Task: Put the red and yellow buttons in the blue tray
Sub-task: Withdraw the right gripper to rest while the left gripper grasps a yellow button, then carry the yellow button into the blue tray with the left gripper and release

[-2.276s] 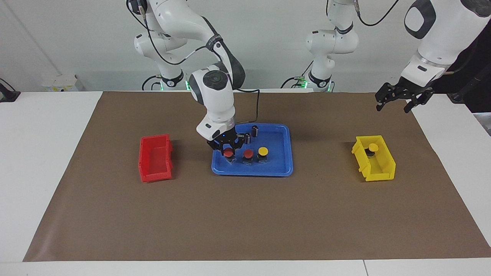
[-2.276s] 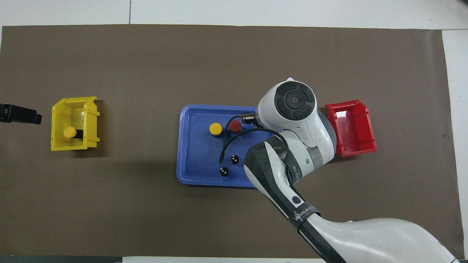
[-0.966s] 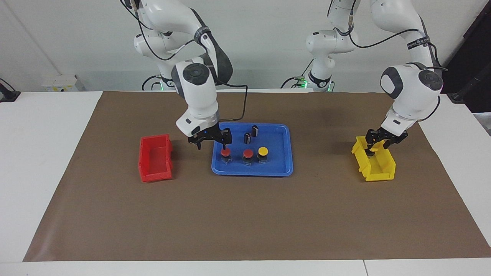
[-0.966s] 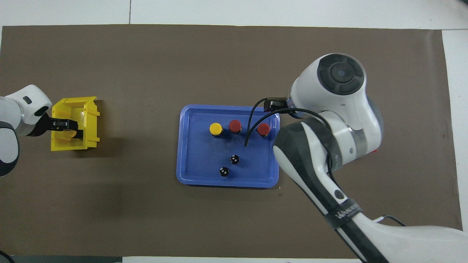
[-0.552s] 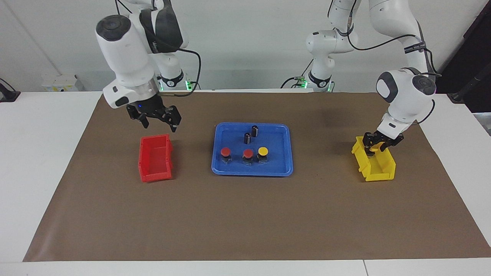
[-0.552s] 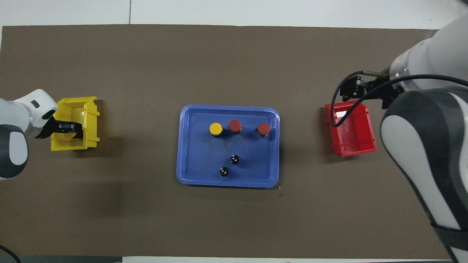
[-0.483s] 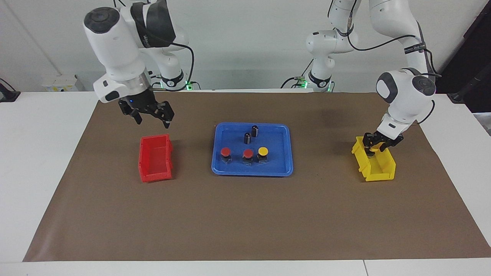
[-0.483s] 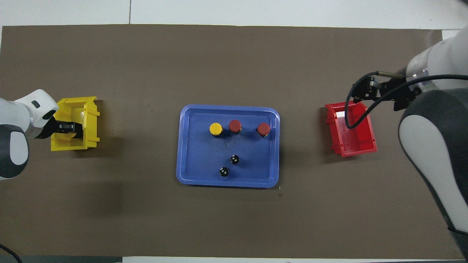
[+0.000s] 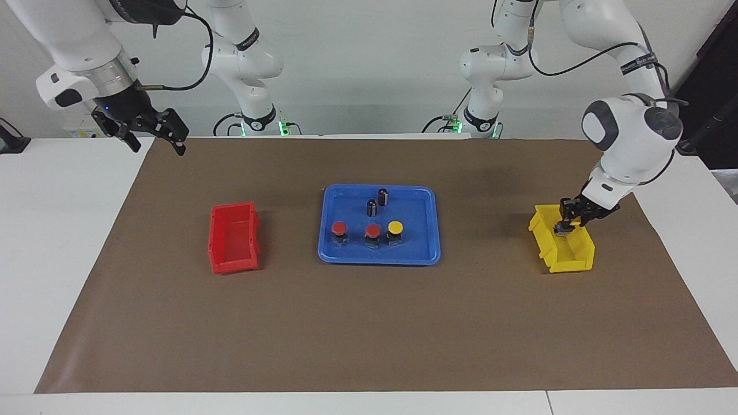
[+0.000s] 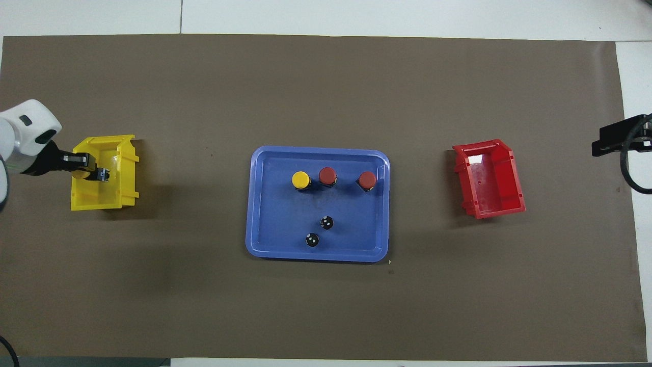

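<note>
The blue tray [image 9: 380,257] [image 10: 265,247] lies mid-table. In it stand two red buttons [image 9: 339,229] [image 9: 373,231] and one yellow button [image 9: 395,227]; the facing view shows them as red [image 10: 367,179], red [image 10: 327,175] and yellow [image 10: 300,179]. My left gripper [image 9: 563,229] [image 10: 98,174] reaches into the yellow bin [image 9: 571,256] [image 10: 104,201], shut on the second yellow button [image 10: 104,174], which stands upright in its fingers. My right gripper [image 9: 159,147] is open and empty, raised over the table's corner at the right arm's end.
Two dark capless cylinders [image 9: 383,196] [image 9: 372,208] stand in the tray, nearer the robots than the buttons. An empty red bin [image 9: 233,237] [image 10: 489,178] sits toward the right arm's end. A brown mat [image 9: 369,323] covers the table.
My right gripper let go of a red button in the tray, then rose and drew back past the red bin. My left gripper came down into the yellow bin and closed on the yellow button.
</note>
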Action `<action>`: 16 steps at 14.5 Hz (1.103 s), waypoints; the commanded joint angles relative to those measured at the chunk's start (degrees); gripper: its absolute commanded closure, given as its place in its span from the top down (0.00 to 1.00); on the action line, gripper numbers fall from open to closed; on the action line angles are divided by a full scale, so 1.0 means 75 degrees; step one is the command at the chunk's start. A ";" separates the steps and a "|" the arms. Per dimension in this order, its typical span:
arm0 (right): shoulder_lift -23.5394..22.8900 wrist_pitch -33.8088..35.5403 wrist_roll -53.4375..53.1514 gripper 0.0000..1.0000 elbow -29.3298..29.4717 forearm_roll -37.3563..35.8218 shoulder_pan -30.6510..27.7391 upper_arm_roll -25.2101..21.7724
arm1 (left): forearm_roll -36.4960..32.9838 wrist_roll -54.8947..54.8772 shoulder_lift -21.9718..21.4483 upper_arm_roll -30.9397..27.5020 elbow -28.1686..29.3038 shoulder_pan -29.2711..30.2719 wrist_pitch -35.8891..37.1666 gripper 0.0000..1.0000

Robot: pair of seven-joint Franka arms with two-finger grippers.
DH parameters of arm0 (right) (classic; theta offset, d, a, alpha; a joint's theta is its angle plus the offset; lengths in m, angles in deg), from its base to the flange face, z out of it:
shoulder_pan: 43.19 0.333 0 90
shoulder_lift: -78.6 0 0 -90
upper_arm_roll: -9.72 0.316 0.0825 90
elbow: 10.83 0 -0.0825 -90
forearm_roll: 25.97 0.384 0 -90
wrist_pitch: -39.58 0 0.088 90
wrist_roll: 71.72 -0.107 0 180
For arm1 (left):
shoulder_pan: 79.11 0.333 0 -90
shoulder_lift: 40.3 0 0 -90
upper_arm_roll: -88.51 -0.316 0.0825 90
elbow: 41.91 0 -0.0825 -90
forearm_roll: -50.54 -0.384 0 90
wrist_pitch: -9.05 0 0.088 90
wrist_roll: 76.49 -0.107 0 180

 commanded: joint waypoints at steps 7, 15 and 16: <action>0.0178 -0.0168 0.0430 1.00 -0.0503 0.0064 -0.0047 -0.0286 | -0.0010 0.5139 0.0647 0.0036 -0.1355 -0.3148 0.0346 0.01; 0.0178 -0.0226 0.0441 1.00 -0.0526 0.0053 0.0023 -0.0262 | 0.0036 0.4865 0.0811 0.0118 -0.0263 -0.4288 -0.1052 0.01; 0.0178 -0.0226 0.0441 1.00 -0.0526 0.0053 0.0023 -0.0262 | 0.0048 0.4865 0.0834 0.0118 -0.0215 -0.4440 -0.1147 0.01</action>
